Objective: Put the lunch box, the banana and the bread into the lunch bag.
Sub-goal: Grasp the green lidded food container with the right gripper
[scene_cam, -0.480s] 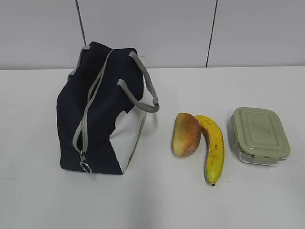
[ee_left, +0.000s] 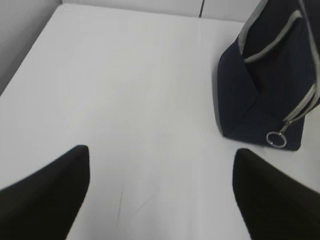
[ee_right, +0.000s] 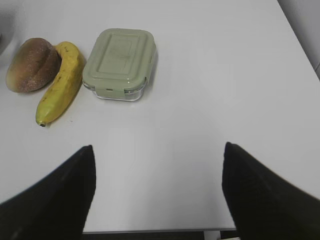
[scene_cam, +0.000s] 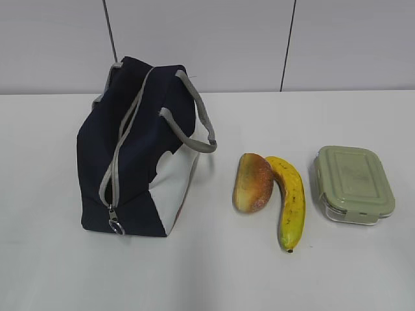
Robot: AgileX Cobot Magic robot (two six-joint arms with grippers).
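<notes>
The navy lunch bag [scene_cam: 139,152] stands on the left of the white table, zipper open, metal ring pull [scene_cam: 117,227] at its near end. It also shows in the left wrist view [ee_left: 270,85]. The bread [scene_cam: 252,182] lies against the banana [scene_cam: 291,201] in the middle; the lunch box [scene_cam: 354,183] with its sage-green lid sits to the right. The right wrist view shows the bread [ee_right: 32,65], the banana [ee_right: 62,82] and the lunch box [ee_right: 120,62]. My left gripper [ee_left: 160,160] is open and empty, left of the bag. My right gripper [ee_right: 157,160] is open and empty, nearer than the lunch box.
The table's near edge [ee_right: 150,232] shows under my right gripper. A grey panelled wall [scene_cam: 259,45] runs behind the table. Neither arm shows in the exterior view.
</notes>
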